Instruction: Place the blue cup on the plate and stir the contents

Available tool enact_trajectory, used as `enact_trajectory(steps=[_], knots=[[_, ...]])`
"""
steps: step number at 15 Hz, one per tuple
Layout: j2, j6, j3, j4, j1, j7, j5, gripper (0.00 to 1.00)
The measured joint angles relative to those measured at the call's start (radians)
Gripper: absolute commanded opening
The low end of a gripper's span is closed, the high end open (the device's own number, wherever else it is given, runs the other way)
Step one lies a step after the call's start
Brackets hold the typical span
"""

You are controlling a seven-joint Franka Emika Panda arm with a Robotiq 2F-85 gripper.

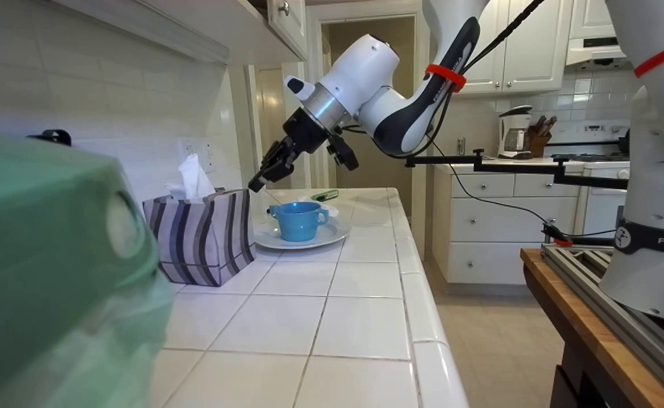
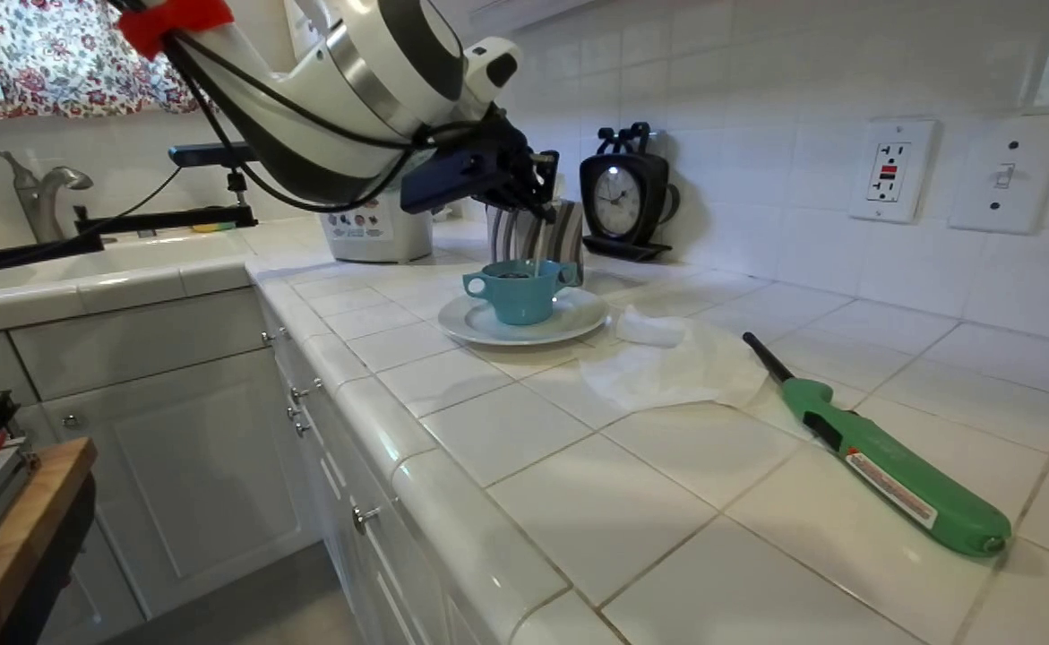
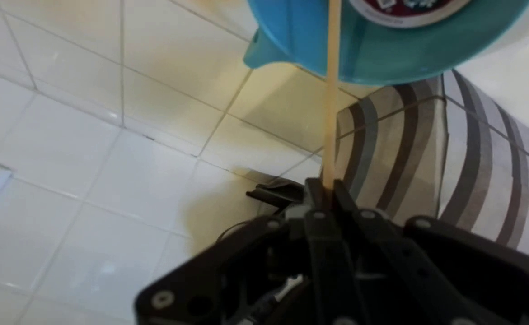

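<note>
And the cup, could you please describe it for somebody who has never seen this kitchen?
On the white tiled counter, find the round white plate. The cup stands on it; unlike the striped tissue box nearby, it is plain blue, with two handles.

I'm operating in a kitchen: a glossy white-tiled counter [image 1: 366,323] below the black robot fingers [image 1: 272,170]; well apart from them, a white-and-black coffee maker [image 1: 513,131], brown wooden knife block [image 1: 536,143] and curved metal faucet [image 2: 41,202].

I hold my arm [image 1: 445,82] in a sharp bend, with my wrist [image 1: 360,68] slanting down beyond it. My black pincer [image 3: 328,186] hangs tilted, pointing downward, its fingers [image 3: 346,198] clamped with only a sliver of space between their tips.
</note>
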Motion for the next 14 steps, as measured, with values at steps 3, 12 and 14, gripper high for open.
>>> enact_trajectory(steps=[3, 12, 14], knots=[[-0.046, 0.005, -0.023, 0.000, -0.001, 0.000, -0.001, 0.01], [-0.137, 0.112, -0.164, -0.009, 0.074, -0.021, 0.142, 0.01], [-0.141, 0.122, -0.184, -0.022, 0.101, -0.079, 0.256, 0.01]])
